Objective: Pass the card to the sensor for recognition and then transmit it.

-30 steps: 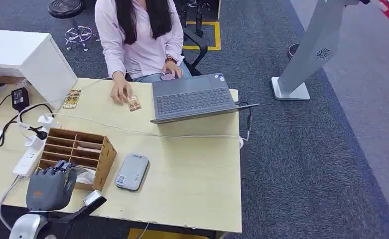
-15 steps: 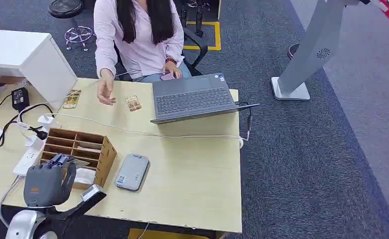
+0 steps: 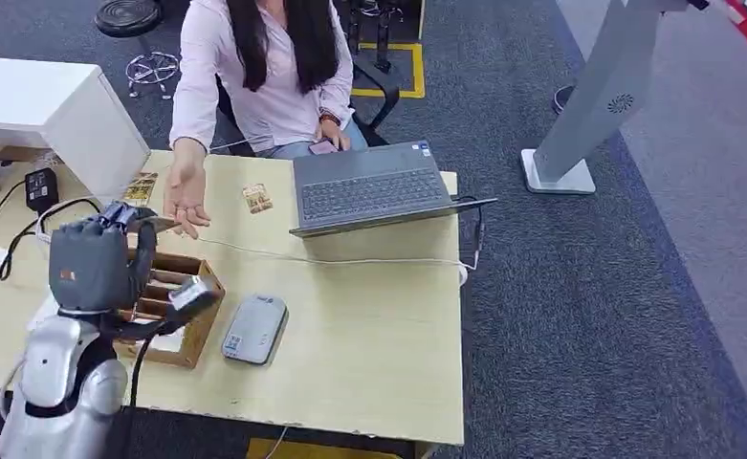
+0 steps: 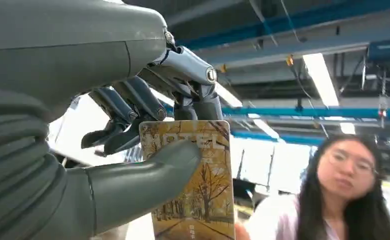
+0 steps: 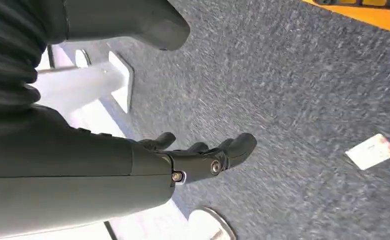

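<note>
Left hand is raised above the near-left part of the pale wooden counter, over the brown wooden slotted card box. In the left wrist view the left hand pinches a yellow card printed with autumn trees: grey thumb pressed on the card's face, dark fingers curled behind it. In the head view the card's edge juts from the hand at about 1 o'clock.

A person in a pale pink shirt sits at the far side of the counter, at about 1 to 2 o'clock from the hand. Their open hand reaches out palm up, just beside the held card; whether it touches the card, cannot tell.

Right hand hangs over dark grey carpet; its fingers are slightly curled, apart, holding nothing.

Grey rounded sensor pad lies flat on the counter at 3 o'clock from the card box, just beside it. An open grey laptop sits at the far edge. Two more small cards lie on the counter: one just left of the laptop, one at 9 o'clock of the person's hand. A white cable runs across the counter in front of the laptop.
</note>
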